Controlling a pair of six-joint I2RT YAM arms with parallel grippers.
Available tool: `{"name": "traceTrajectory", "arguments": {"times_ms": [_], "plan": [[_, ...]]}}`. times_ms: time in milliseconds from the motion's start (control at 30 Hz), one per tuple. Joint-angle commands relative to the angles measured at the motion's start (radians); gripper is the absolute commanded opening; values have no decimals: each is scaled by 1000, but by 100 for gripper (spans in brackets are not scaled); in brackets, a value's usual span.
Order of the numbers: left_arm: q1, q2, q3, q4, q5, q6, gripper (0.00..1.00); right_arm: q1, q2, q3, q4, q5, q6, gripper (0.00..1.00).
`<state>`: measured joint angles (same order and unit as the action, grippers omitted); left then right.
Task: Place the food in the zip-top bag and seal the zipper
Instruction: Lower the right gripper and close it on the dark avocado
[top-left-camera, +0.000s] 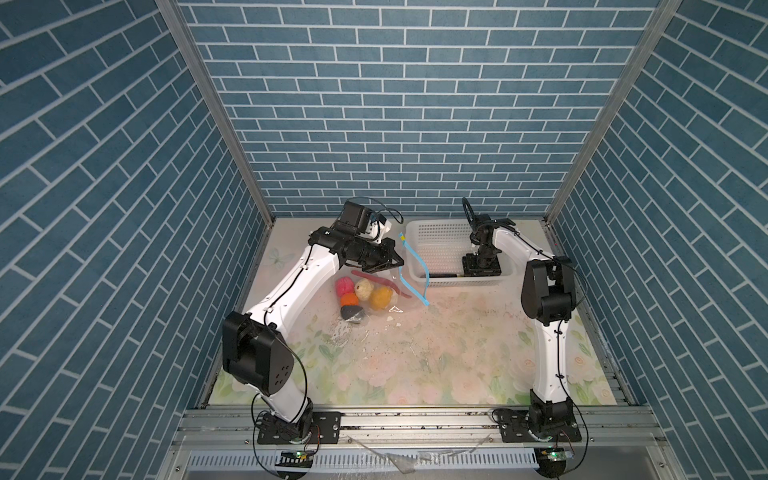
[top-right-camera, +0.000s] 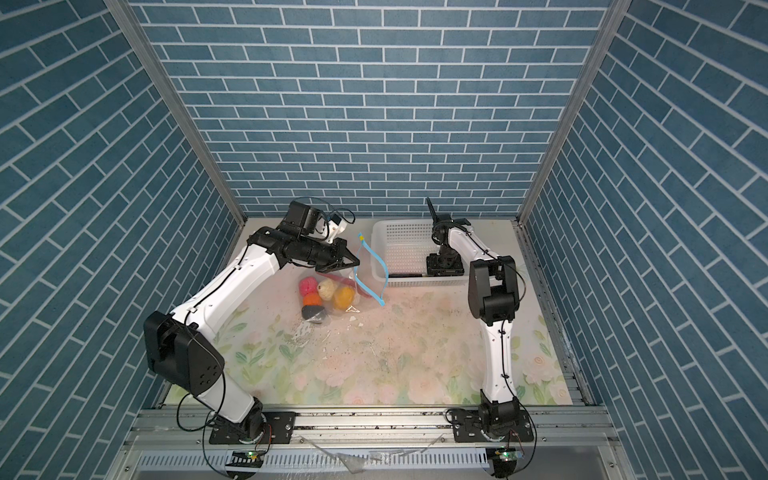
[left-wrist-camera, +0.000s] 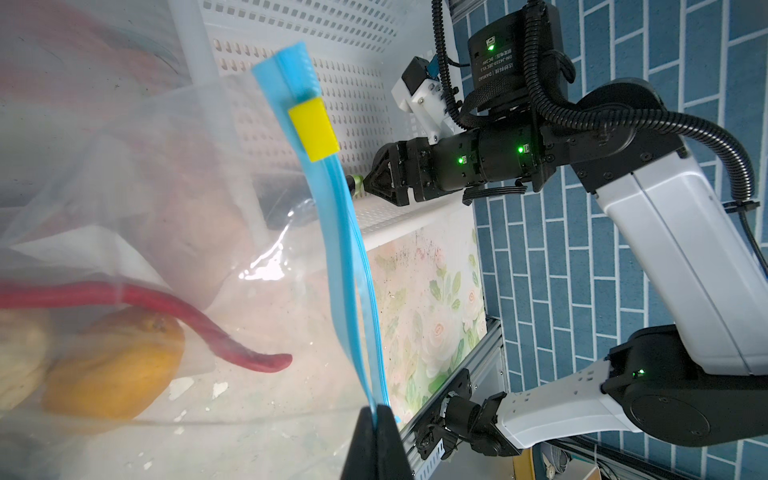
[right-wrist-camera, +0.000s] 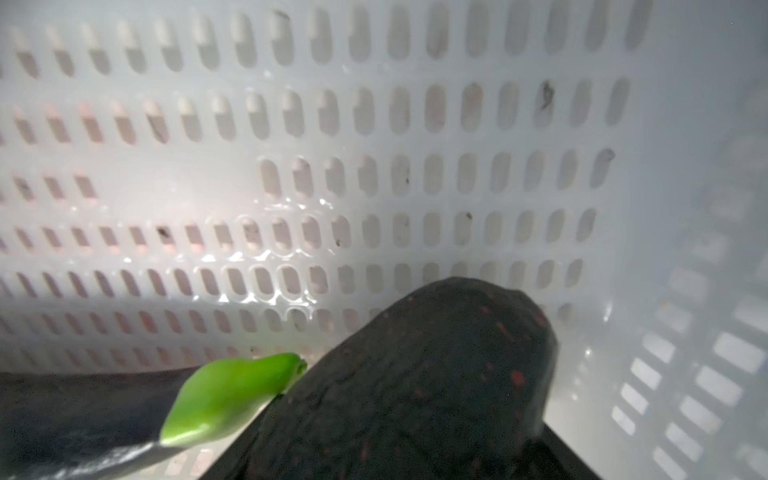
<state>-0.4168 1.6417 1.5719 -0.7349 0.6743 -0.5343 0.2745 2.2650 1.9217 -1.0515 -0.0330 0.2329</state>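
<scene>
Floral mat (top-left-camera: 415, 353), blue brick walls. Left gripper (left-wrist-camera: 376, 419) clamped on middle of one zipper (left-wrist-camera: 345, 232) side; bag (left-wrist-camera: 249, 208) mouth well open, food (top-left-camera: 380, 298) inside. Right gripper (left-wrist-camera: 372, 183) down in basket (top-left-camera: 436, 237) at dark avocado, jaw state unclear. Risks: avocado slips; sagging mouth blocks entry; zipper pulls free

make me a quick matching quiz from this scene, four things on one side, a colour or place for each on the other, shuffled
Things:
1 aubergine
2 chilli
3 zipper
4 tab

Colour or place:
a yellow
b in the basket
c red
d pinched by the left gripper

Pairs: 1-b, 2-c, 3-d, 4-a
</scene>
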Motion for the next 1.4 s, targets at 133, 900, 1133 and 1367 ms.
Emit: {"name": "traceTrajectory", "arguments": {"times_ms": [133, 900, 1133, 1367], "plan": [[7, -9, -4, 1, 1, 12, 0, 0, 11, 47, 25, -45, 29, 68], [8, -21, -26, 5, -9, 11, 0, 0, -65, 38, 98, -49, -42, 51], [8, -12, -20, 9, -5, 10, 0, 0, -159, -44, 172, -96, -41, 49], [9, -7, -13, 5, -1, 12, 0, 3, -240, -147, 293, -169, -56, 48]]}}
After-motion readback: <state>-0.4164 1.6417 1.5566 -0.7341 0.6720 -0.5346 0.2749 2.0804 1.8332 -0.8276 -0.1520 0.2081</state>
